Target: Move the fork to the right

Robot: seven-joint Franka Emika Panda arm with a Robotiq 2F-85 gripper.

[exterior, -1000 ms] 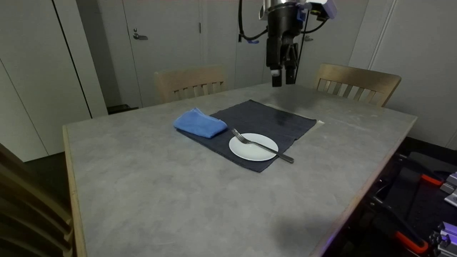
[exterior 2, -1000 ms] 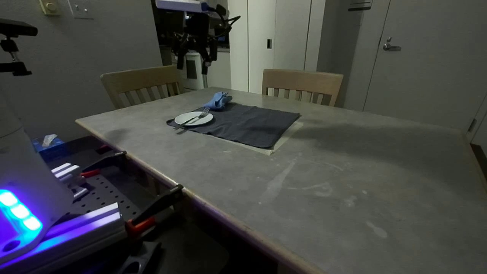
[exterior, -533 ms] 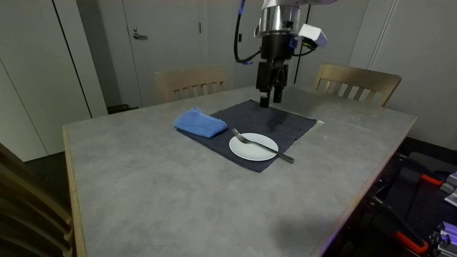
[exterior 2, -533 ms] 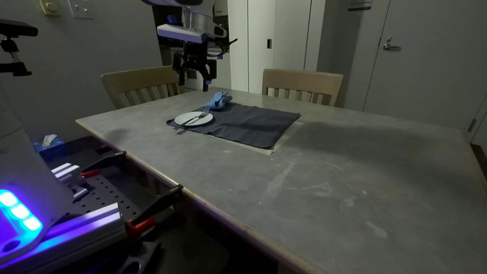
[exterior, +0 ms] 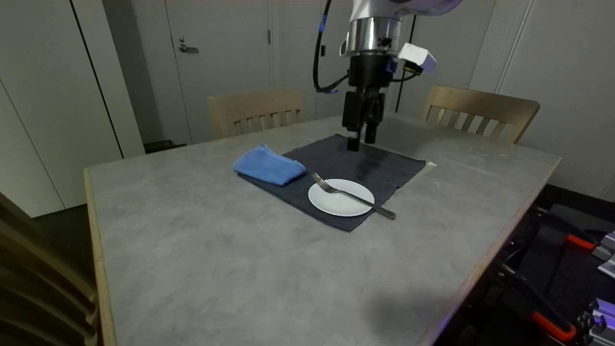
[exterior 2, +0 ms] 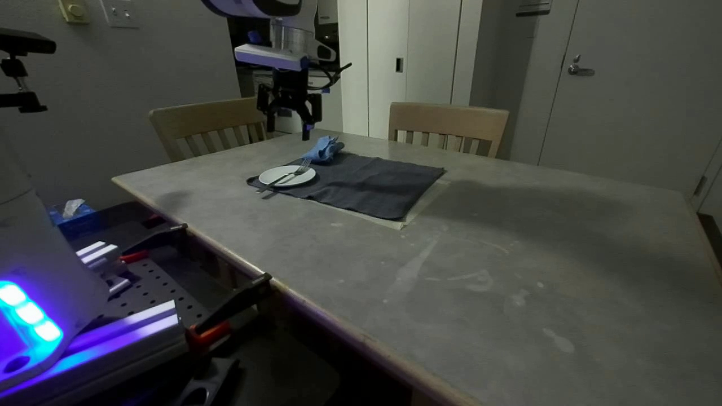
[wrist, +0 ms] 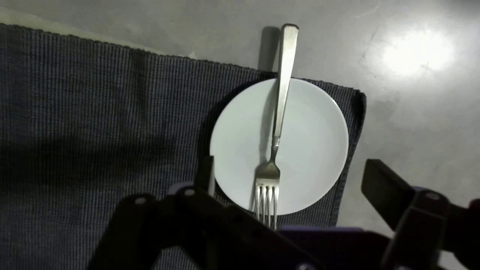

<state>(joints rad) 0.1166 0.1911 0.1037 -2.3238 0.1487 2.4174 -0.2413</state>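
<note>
The silver fork (exterior: 358, 198) lies across the white plate (exterior: 331, 206). Its tines reach past one side of the rim and its handle past the opposite side. The fork (exterior 2: 304, 167) also shows in an exterior view. In the wrist view the fork (wrist: 283, 86) has its handle at the top, and its tine tips lie close to the gripper's dark parts. My gripper (exterior: 362, 139) is open and empty, pointing down above the table. Its fingers stand wide apart in the wrist view (wrist: 290, 161), with the fork's neck and tines between them in the picture but not touched.
The plate rests on a dark placemat (exterior: 346, 158). A blue folded cloth (exterior: 269, 166) lies at the placemat's corner beside the tines. Wooden chairs (exterior 2: 445, 121) stand around the grey table (exterior: 230, 250). Clamps (exterior 2: 237, 304) hold on at the table edge near the robot base.
My gripper has come down toward the table and moved slightly left in an exterior view, slower in the last half second. The fork, plate and cloth have not moved.
</note>
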